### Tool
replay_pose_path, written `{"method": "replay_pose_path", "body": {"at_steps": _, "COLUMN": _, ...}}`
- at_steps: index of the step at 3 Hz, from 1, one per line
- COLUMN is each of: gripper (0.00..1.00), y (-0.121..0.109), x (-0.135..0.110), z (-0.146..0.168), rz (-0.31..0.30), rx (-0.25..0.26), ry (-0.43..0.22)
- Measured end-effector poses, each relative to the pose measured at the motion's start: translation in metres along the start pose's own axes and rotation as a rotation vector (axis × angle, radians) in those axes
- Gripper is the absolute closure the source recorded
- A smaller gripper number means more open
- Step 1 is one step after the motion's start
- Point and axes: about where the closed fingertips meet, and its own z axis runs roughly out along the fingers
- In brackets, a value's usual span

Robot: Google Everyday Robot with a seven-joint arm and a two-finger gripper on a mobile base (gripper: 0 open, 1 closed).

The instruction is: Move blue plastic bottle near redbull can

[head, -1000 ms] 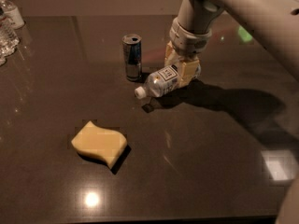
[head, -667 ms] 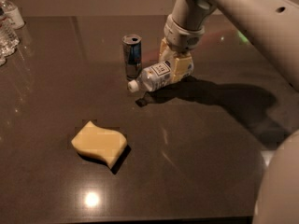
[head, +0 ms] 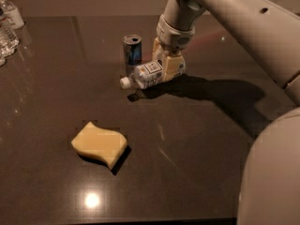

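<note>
The redbull can [head: 132, 53] stands upright on the dark table [head: 197, 149], at the back middle. The blue plastic bottle [head: 144, 75] lies on its side just in front and to the right of the can, white cap pointing left, label up. It sits a little above the table, with a small shadow under the cap. My gripper [head: 165, 68] comes down from the upper right and is opening at the bottle's rear half. The bottle's base sticks out to the right past the fingers.
A yellow sponge [head: 99, 144] lies front left on the table. Clear ribbed water bottles [head: 8, 26] stand at the far left edge. My arm's shadow falls to the right of the gripper. The robot's body fills the right front corner.
My gripper has carried the bottle to the left, closer to the can. The can and the sponge have not moved.
</note>
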Motion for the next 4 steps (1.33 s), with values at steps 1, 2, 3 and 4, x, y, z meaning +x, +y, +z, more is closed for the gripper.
{"method": "replay_pose_path", "body": {"at_steps": 1, "gripper": 0.35, "y": -0.0042, "x": -0.0004, "z": 0.0072, "rz": 0.012, "rx": -0.005, "ry": -0.001}}
{"method": "replay_pose_path", "body": {"at_steps": 2, "gripper": 0.12, "y": -0.0054, "x": -0.0001, "z": 0.0107, "rz": 0.009, "rx": -0.014, "ry": 0.005}}
{"method": "replay_pose_path", "body": {"at_steps": 3, "gripper": 0.0, "y": -0.0064, "x": -0.0006, "z": 0.0128, "rz": 0.008, "rx": -0.012, "ry": 0.004}}
{"method": "replay_pose_path", "body": {"at_steps": 4, "gripper": 0.0, "y": -0.0064, "x": -0.0006, "z": 0.0128, "rz": 0.008, "rx": -0.012, "ry": 0.004}}
